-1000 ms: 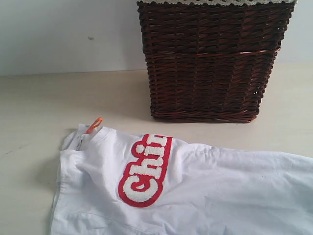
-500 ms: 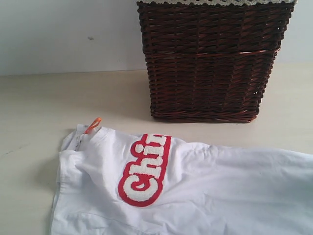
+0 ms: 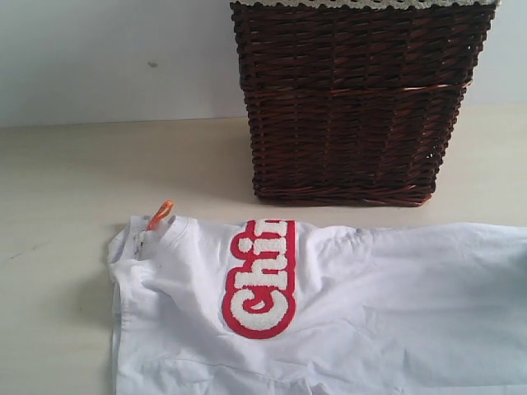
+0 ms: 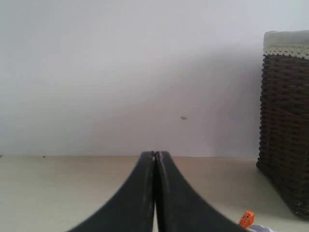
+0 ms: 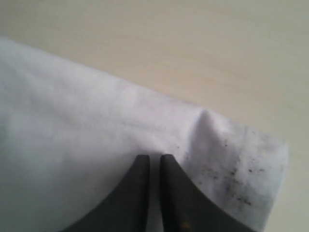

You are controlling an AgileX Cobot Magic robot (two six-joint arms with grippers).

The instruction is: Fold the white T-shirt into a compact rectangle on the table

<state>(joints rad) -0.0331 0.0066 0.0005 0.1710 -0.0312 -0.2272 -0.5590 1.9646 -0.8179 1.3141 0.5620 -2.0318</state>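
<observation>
- One wide table (image 3: 66, 181) carries everything; the white T-shirt (image 3: 370, 304) lies spread across its near part, in front of the wicker basket (image 3: 354, 107) and not touching it.
- Folding looks barely begun: the cloth is rumpled, with no compact rectangle yet and most folds left.
- Right gripper (image 5: 154, 158): jaws nearly together, seemingly pinching a shirt edge.
- Left gripper (image 4: 155, 157): jaws pressed together, holding nothing.
- Orange neck tag (image 3: 160, 214) sticks up at the collar.
</observation>
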